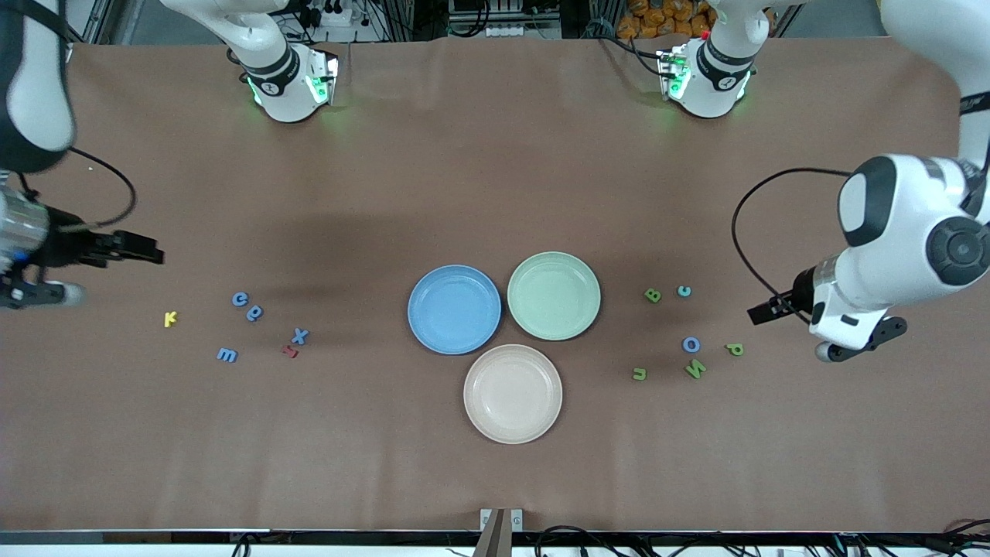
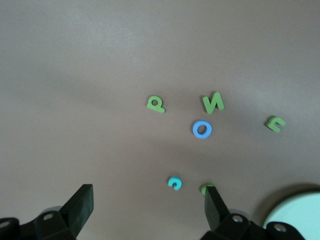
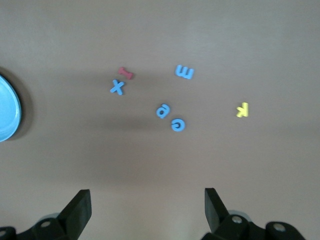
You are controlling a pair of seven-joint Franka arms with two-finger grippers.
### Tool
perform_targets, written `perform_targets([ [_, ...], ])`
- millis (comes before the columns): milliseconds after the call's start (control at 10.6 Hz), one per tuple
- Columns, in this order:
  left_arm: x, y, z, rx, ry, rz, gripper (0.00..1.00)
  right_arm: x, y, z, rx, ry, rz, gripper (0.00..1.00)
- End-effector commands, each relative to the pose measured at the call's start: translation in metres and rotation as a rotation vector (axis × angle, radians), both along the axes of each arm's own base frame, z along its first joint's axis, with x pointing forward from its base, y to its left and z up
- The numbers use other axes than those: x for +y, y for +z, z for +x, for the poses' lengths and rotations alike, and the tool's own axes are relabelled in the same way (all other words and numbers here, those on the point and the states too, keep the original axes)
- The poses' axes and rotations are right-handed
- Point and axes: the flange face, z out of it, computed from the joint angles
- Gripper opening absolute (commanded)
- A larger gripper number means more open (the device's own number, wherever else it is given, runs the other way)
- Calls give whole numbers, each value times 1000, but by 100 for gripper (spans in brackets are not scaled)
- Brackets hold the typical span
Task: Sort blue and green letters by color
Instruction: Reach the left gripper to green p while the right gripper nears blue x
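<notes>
Chunky blue letters, green letters

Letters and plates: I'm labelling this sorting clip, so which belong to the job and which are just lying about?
Job:
blue letters
blue O
green letters
blue plate
green plate

Lying about:
yellow K
red letter
beige plate

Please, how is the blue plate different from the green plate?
The blue plate is periwinkle blue; the green plate is pale mint. The blue plate lies toward the right arm's end of the table and slightly nearer to the front camera; the green plate lies toward the left arm's end. Both are round, hold nothing, and sit side by side.
</notes>
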Motion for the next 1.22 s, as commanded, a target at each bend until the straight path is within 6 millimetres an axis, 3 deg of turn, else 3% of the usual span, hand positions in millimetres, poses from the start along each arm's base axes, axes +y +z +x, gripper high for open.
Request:
perform_targets([
  [0, 8, -54, 1, -60, -78, 37, 91, 51, -63, 27, 63, 54, 0, 100],
  [188, 8, -81, 5, -63, -207, 39, 90, 90, -115, 45, 50, 37, 10, 100],
  [377, 11, -105, 6, -49, -343, 16, 90, 104, -134, 52, 40, -43, 105, 100],
  [471, 21, -120, 6, -49, -359, 8, 90, 98, -150, 59, 26, -73, 122, 100],
  [753, 28, -152, 12, -77, -504, 5, 74, 124, -183, 67, -5, -60, 135, 100],
  [847, 27, -161, 11, -68, -501, 0, 73, 134, -190, 73, -64, -39, 127, 100],
  [1036, 21, -167, 12, -74, -493, -5, 72, 159, -231, 73, -66, -6, 88, 100],
  [1130, 21, -173, 13, -86, -491, -8, 72, 162, -247, 71, -72, -49, 74, 100],
])
